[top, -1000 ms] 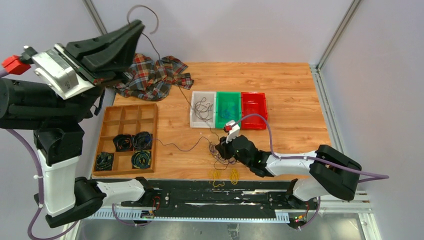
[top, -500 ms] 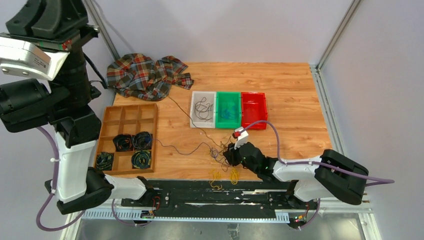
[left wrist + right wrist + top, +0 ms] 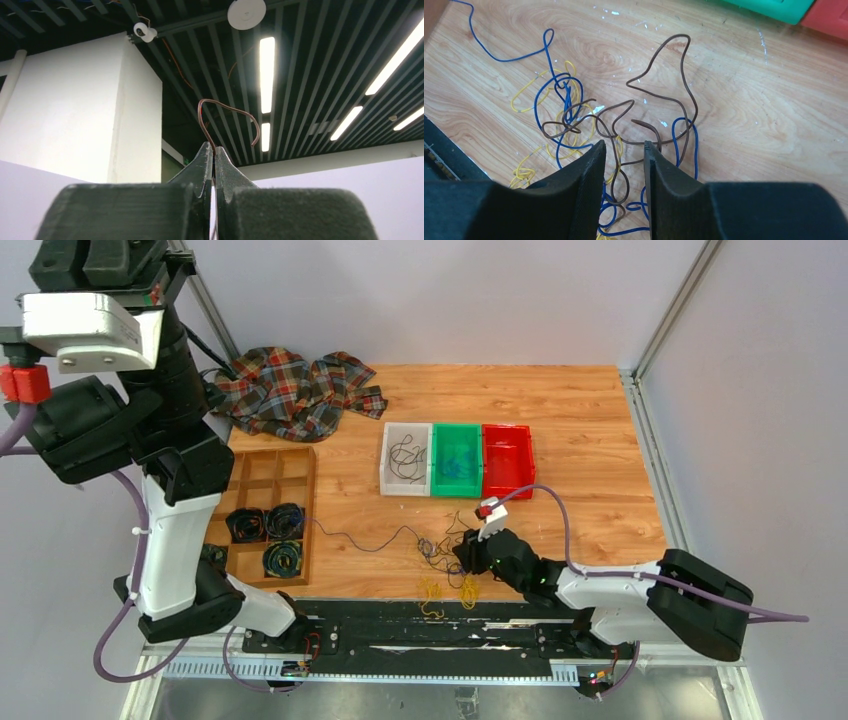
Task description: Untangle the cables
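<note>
Pinching a brown wire (image 3: 227, 107), the left gripper (image 3: 214, 150) was held aloft, fully closed. The right gripper (image 3: 624, 150) was seen narrowly parted over the cables (image 3: 574, 115), tangled near the table's (image 3: 580, 420) front edge.

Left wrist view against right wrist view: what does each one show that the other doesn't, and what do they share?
Only the left wrist view: the left end effector shut on a brown wire, its curled end poking up toward ceiling lights. Only the right wrist view: the right end effector open over a tangle of brown, blue and yellow wires on the wooden table, plus corners of a green bin and a red bin. Both: dark fingers with brown wire between them; whether it is one wire cannot be told.
</note>
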Robot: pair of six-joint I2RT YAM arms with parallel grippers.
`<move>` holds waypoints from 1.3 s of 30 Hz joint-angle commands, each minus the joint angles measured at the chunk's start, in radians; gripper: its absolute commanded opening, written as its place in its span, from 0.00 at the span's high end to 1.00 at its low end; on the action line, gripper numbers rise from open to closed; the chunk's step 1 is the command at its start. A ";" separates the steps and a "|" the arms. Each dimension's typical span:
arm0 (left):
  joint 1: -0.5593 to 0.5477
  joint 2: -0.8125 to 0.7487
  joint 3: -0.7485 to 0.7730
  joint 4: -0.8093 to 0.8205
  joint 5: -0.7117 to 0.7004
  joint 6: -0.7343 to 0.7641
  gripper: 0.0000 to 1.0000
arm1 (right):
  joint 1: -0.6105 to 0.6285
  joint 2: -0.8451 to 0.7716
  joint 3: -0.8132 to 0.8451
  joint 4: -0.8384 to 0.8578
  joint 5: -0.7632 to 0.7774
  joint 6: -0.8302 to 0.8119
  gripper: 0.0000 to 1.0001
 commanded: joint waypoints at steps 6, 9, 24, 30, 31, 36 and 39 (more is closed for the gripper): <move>-0.004 -0.062 -0.148 -0.056 0.060 -0.016 0.99 | 0.011 -0.107 0.006 -0.082 0.058 0.003 0.65; -0.004 -0.066 -0.171 -0.091 0.050 -0.012 0.99 | 0.010 -0.149 0.027 -0.132 0.083 -0.005 0.64; -0.004 -0.046 -0.222 -0.221 0.084 -0.058 0.99 | 0.010 -0.374 0.124 -0.258 0.215 -0.057 0.49; -0.004 -0.023 -0.251 -0.255 0.086 -0.075 0.99 | 0.010 -0.357 0.135 -0.203 0.255 -0.070 0.47; -0.004 -0.016 -0.249 -0.270 0.075 -0.074 0.99 | 0.010 -0.350 0.140 -0.205 0.252 -0.071 0.47; 0.001 -0.007 -0.306 -0.290 0.039 -0.049 0.99 | 0.010 -0.346 0.139 -0.208 0.249 -0.068 0.47; 0.046 -0.021 -0.382 -0.212 0.046 -0.067 0.99 | 0.010 -0.359 0.134 -0.221 0.253 -0.066 0.47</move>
